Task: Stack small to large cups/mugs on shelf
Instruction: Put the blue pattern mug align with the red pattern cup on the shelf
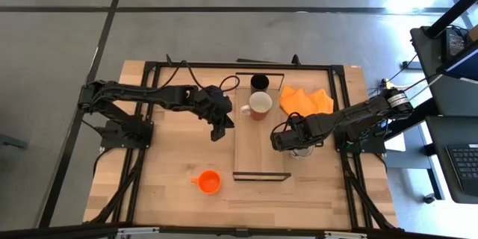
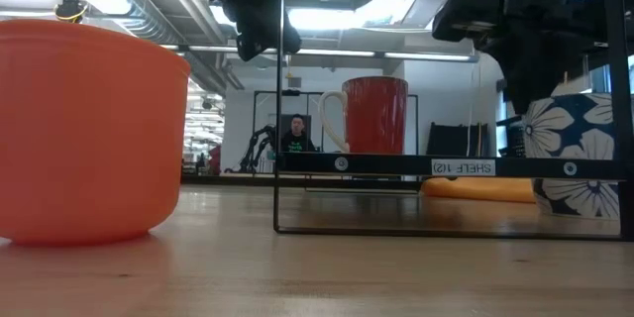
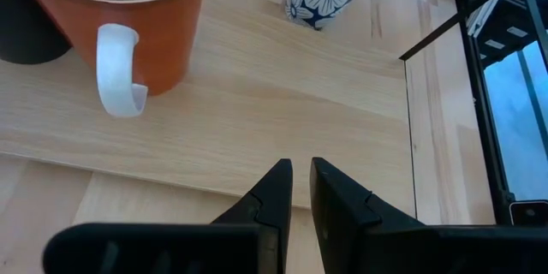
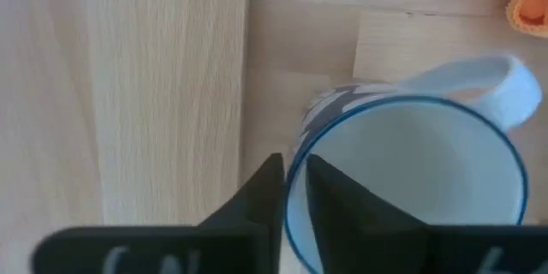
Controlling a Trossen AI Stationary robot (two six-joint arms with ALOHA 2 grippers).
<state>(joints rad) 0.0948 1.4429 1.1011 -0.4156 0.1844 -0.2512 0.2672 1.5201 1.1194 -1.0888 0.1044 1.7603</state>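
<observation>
The shelf (image 1: 261,149) lies lengthwise on the table, with 2 cups at its far end: the black tumbler (image 1: 259,82) and, just nearer, the red-sided white mug (image 1: 259,104). The orange cup (image 1: 209,181) stands well apart on the tabletop. The floral mug (image 4: 411,180) stands just beside the shelf's right edge; its rim is pinched by the right gripper (image 4: 293,190). It should be lifted straight, kept upright, and carried clear of the frame. The left gripper (image 3: 300,190) hovers just left of the shelf, nearly closed and empty.
</observation>
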